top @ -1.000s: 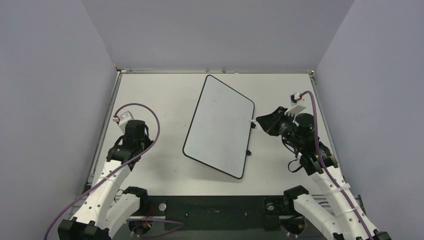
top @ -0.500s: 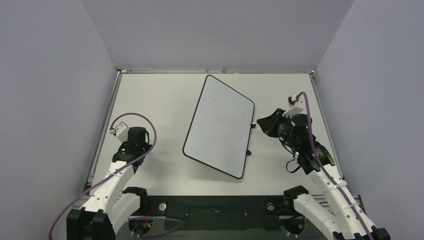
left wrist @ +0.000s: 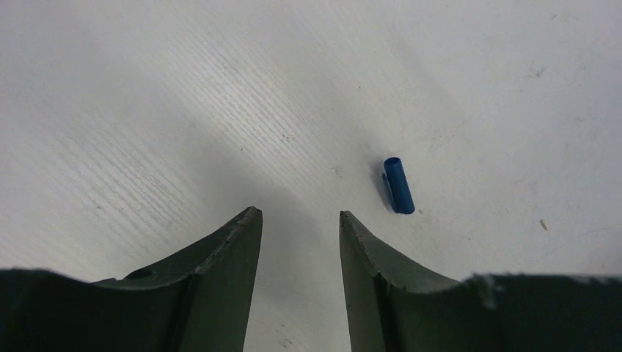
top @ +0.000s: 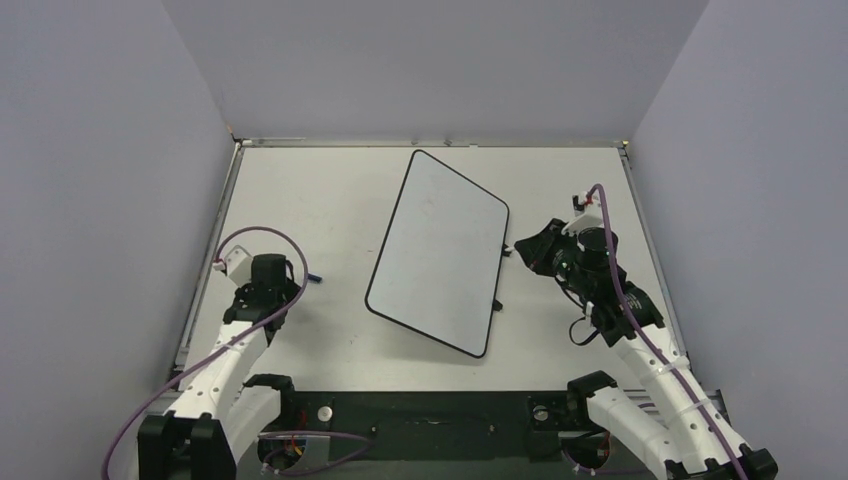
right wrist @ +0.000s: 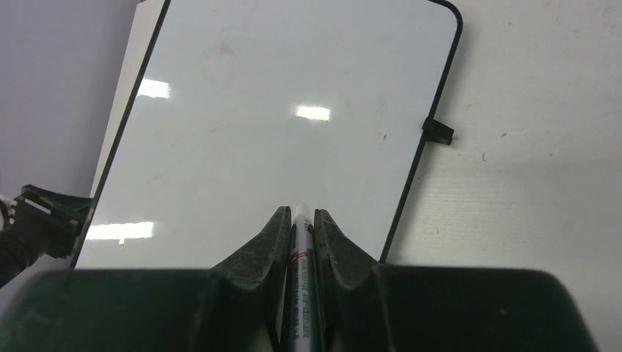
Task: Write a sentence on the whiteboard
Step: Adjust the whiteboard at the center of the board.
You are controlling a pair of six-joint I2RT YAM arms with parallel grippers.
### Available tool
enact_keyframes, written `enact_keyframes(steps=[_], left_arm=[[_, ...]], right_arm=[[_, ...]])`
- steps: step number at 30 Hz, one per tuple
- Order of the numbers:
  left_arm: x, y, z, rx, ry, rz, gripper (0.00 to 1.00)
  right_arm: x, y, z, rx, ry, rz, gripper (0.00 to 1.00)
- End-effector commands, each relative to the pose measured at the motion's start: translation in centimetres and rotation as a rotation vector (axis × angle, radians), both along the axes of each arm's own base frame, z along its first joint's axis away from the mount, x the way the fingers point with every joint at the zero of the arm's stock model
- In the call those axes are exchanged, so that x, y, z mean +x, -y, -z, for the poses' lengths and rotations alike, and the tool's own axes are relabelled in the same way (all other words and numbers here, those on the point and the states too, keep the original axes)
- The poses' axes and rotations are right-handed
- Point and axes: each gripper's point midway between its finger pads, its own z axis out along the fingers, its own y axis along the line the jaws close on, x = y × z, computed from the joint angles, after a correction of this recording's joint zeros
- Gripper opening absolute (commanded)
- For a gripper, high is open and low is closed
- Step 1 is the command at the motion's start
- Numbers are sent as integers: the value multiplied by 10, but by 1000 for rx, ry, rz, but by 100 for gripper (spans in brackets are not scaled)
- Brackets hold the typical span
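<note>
The whiteboard (top: 440, 250) lies slanted in the middle of the table. Its face (right wrist: 279, 110) carries only faint reddish smudges, and the sentence is not in view. My right gripper (top: 520, 245) sits at the board's right edge, shut on a white marker (right wrist: 301, 253) whose tip pokes out over the board. My left gripper (top: 283, 288) hovers low over the bare table at the left with its jaws open and nothing between them (left wrist: 297, 213). A small blue marker cap (left wrist: 398, 185) lies on the table just ahead and right of its fingers, and also shows from above as a blue cap (top: 313, 277).
Small black feet (right wrist: 438, 131) stick out from the board's right side. A metal rail (top: 205, 270) runs along the table's left edge, close to the left arm. Grey walls enclose the table on three sides.
My left gripper has opened and drawn back toward the near left, leaving the blue cap lying on the table. The right gripper with the marker has barely shifted.
</note>
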Motion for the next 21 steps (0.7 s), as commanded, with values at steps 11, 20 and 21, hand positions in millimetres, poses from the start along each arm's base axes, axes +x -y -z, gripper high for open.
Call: enact_keyframes(steps=[11,20,21], left_arm=[[73,72,-154,-9,470,541,47],[121,158,-219,-110,624,982,50],[130,171,-219,-128,613,1051,50]], right_arm=[[4,76,67,-306,-148,346,0],[-16,41,119,-388,-286,279,0],[-17,38,124,-384,-295,268,0]])
